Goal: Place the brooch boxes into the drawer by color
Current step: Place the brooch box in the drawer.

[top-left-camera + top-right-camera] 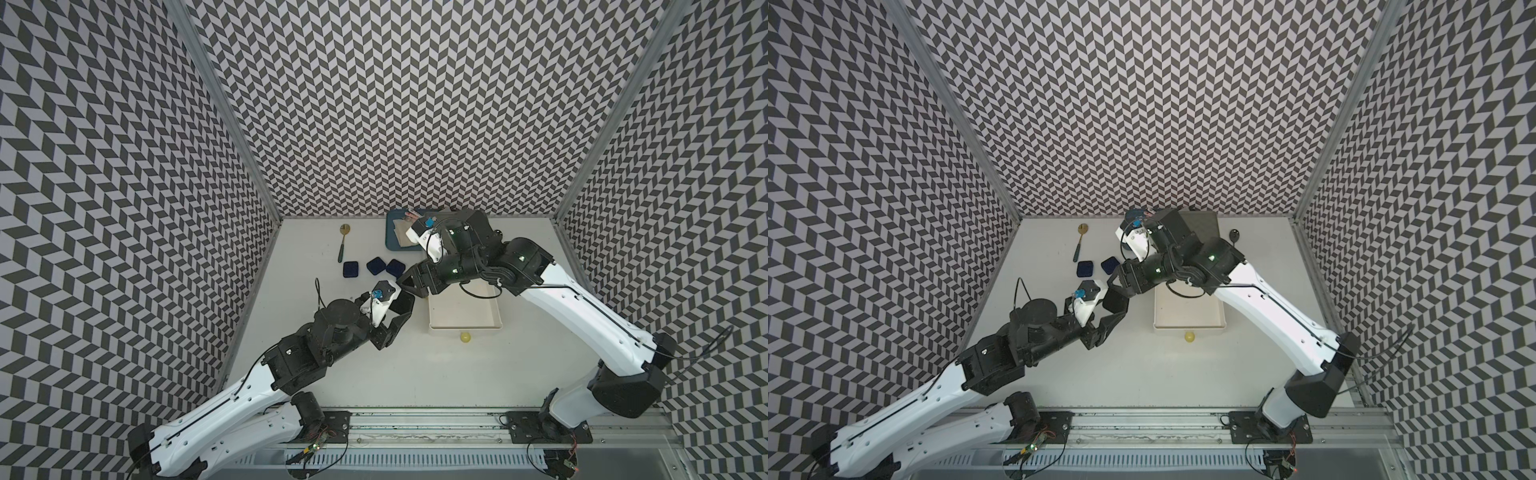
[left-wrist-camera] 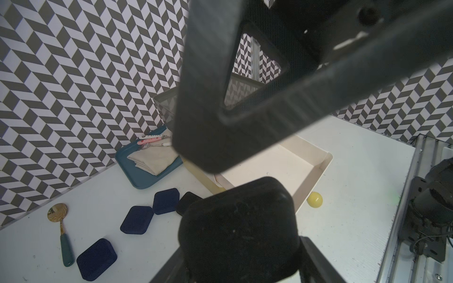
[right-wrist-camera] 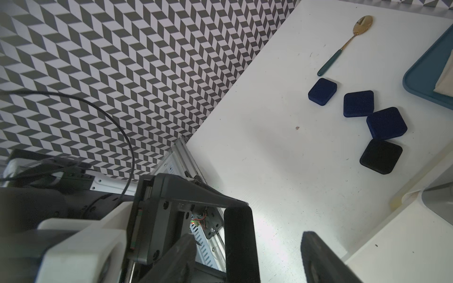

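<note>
between the left fingers (image 2: 318, 259), a velvety black rounded-square brooch box (image 2: 237, 227)

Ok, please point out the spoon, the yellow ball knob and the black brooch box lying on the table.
spoon (image 2: 65, 245): left wrist view, on the green handle.
yellow ball knob (image 2: 314, 199): left wrist view, its middle.
black brooch box on the table (image 3: 381, 156): right wrist view, middle of the lid.

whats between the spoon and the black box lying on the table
Three navy boxes in a loose row; the right wrist view shows it best.
</note>
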Robot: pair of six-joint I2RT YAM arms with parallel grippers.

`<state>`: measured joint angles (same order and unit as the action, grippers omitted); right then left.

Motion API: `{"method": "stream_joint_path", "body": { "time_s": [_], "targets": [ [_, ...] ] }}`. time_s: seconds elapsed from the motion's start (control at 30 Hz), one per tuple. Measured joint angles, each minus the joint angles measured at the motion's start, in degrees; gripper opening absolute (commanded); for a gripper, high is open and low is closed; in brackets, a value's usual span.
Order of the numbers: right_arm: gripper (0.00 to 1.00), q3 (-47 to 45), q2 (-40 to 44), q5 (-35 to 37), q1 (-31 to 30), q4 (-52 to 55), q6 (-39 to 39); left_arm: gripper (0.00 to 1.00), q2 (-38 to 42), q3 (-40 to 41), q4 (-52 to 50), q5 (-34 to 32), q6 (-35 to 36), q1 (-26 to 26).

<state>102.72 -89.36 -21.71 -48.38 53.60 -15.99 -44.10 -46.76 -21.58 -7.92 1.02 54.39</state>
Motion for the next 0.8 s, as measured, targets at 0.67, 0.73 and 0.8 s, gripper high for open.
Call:
{"method": "stream_joint_path", "body": {
  "time_s": [0.67,0.73,0.8],
  "targets": [
    [0.32,-9.22,1.77,-5.16,-0.59,-5.33,-1.01,0.47,-0.35,-0.35,-0.7,-4.07,-0.02,1.62],
    [0.26,-9.55,1.9,-5.77,-0.61,-5.95,-0.96,0.47,-0.35,-0.42,-0.74,-4.13,-0.04,1.62],
    [0.25,-9.64,2.1,-6.25,-0.59,-6.05,-0.42,0.47,-0.31,-0.57,-0.81,-3.96,-0.28,1.64]
  ]
}}
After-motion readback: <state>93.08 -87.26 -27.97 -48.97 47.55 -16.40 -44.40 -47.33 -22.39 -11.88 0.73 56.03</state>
